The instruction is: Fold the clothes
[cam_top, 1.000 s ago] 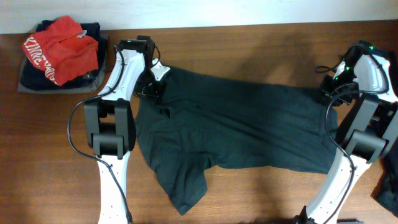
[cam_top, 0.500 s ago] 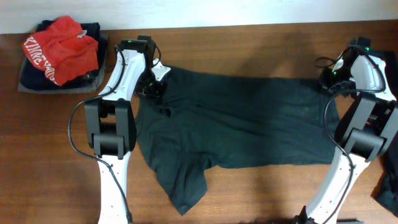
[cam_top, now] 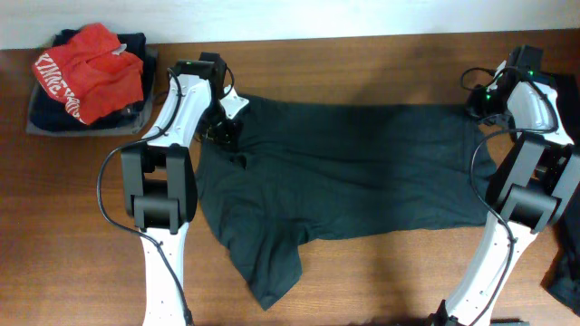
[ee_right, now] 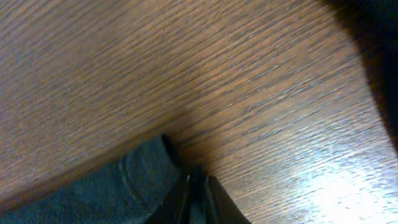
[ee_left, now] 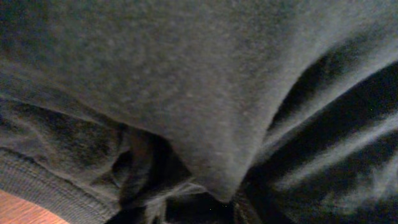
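One of the clothes, a plain dark teal-grey T-shirt, lies spread across the wooden table, one sleeve trailing toward the front left. My left gripper sits down in the shirt's far left corner. In the left wrist view bunched cloth fills the frame and hides the jaws. My right gripper is at the shirt's far right corner. In the right wrist view its fingers stand nearly together with the shirt's hem pinched between them, low over the bare wood.
A heap of clothes, a red garment lying on dark ones, rests on a grey mat at the far left corner. Something dark hangs at the table's front right edge. Both arm bases stand at the front.
My right gripper has moved toward the far right corner, drawing the shirt's right side out; its far edge now runs straight. The left arm has stayed put.
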